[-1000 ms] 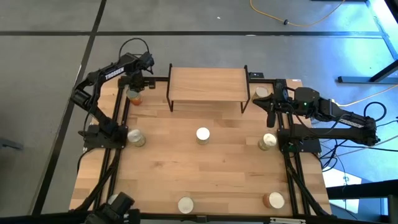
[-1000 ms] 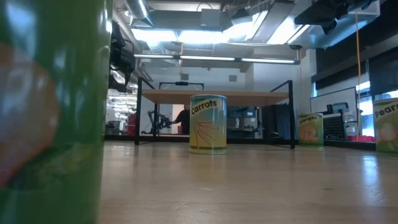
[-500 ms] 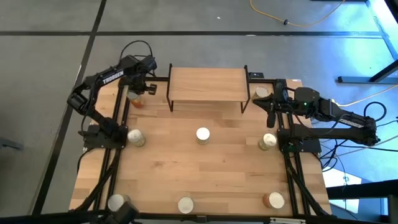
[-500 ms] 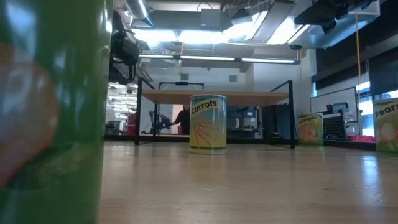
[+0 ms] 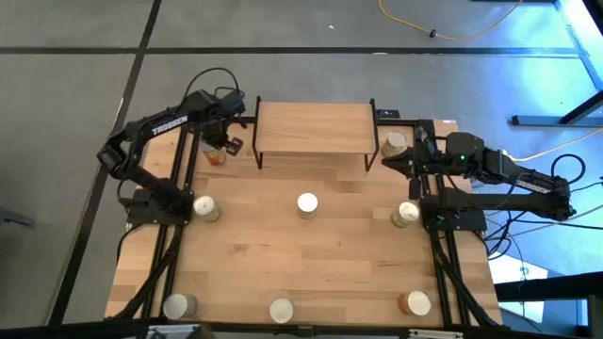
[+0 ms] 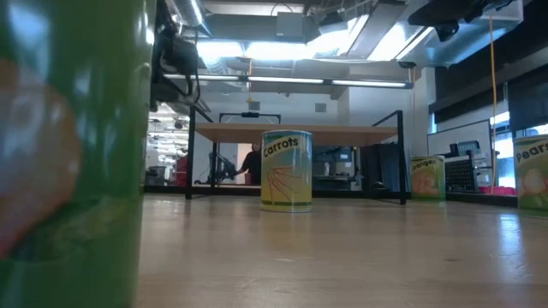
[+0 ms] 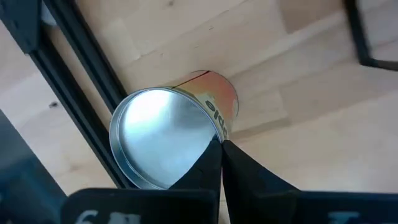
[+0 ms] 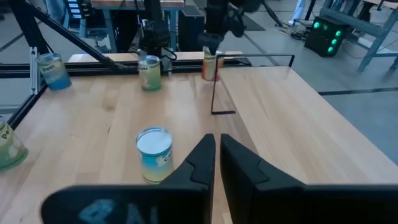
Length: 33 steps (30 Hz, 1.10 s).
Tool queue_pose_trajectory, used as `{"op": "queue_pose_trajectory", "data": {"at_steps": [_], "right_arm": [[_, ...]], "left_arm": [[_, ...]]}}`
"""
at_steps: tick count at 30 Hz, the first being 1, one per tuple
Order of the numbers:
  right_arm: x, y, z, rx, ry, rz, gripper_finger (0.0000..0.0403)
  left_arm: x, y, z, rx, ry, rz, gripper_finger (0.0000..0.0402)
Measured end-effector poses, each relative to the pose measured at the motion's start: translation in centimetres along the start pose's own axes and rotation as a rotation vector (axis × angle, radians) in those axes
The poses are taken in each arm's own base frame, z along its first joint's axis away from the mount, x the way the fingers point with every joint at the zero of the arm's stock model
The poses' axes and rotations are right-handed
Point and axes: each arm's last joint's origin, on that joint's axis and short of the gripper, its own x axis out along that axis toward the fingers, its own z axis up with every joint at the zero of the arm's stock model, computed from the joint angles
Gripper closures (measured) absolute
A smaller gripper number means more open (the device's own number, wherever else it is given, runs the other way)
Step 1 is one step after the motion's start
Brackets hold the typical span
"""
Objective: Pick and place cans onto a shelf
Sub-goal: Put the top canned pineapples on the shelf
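Where lettering can be read, the low view gives "Carrots" on the pale yellow-green labelled tin with a silvery top (image 6: 286,170) at the table's middle, part of "Oranges" on a green-and-orange tin (image 6: 427,178) to its right, and "Pears" on a green-labelled tin (image 6: 532,172) at the far right edge, while white "TROSSEN" lettering runs along the left arm in the high view. At the far left of the big wooden tabletop (image 5: 311,259), beside the small rack with a light wood top board on thin black legs (image 5: 313,127), the left gripper (image 5: 226,141) has its fingers pressed together, tips touching the rim of an orange-red labelled tin with a silvery top (image 7: 169,134); the letters on its side are too partial to read. Its board carries no tins. At the far right, the right gripper (image 5: 412,158) waits just off the rack's right legs with only a thin slit between its fingers, gripping nothing, a silver-topped tin (image 5: 395,142) beside it. Other silver-topped tins stand well apart at mid left (image 5: 205,207), mid right (image 5: 406,214), and along the near edge (image 5: 281,309).
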Motion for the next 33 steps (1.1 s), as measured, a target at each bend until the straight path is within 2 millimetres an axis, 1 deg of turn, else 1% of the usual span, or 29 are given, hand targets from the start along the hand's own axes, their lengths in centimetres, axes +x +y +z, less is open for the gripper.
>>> {"op": "queue_pose_trajectory", "data": {"at_steps": [3, 5, 12, 16, 19, 24, 28, 30, 33], "right_arm": [[0.0, 0.0, 0.0, 0.003, 0.0, 0.0, 0.0374], [0.0, 0.0, 0.0, 0.004, -0.001, 0.0, 0.0374], [0.0, 0.0, 0.0, 0.005, 0.0, -0.004, 0.0374], [0.0, -0.1, -0.1, 0.005, 0.007, -0.034, 0.0374], [0.0, -0.2, -0.2, 0.006, 0.018, -0.057, 0.0374], [0.0, -0.2, -0.2, 0.006, 0.021, -0.061, 0.0374], [0.0, -0.2, -0.2, 0.006, 0.022, -0.061, 0.0374], [0.0, -0.2, -0.2, 0.006, 0.022, -0.061, 0.0374], [0.0, -0.2, -0.2, 0.006, 0.022, -0.064, 0.0374]], "left_arm": [[-1.9, 0.1, -1.0, 0.023, -0.043, -0.024, 0.0401], [-3.6, 0.2, -1.7, 0.036, -0.074, -0.028, 0.0401], [-10.6, 0.8, -3.7, 0.119, -0.199, 0.014, 0.0402], [-14.3, 0.9, -4.2, 0.153, -0.317, -0.026, 0.0402], [-16.4, 0.7, -4.3, 0.176, -0.394, -0.062, 0.0401], [-19.0, -0.1, -3.8, 0.198, -0.498, -0.069, 0.0401], [-20.4, -1.6, -2.5, 0.262, -0.574, -0.096, 0.0401], [-20.7, -2.6, -1.7, 0.307, -0.592, -0.103, 0.0401], [-20.6, -4.3, -0.1, 0.37, -0.595, -0.099, 0.0401]]}}
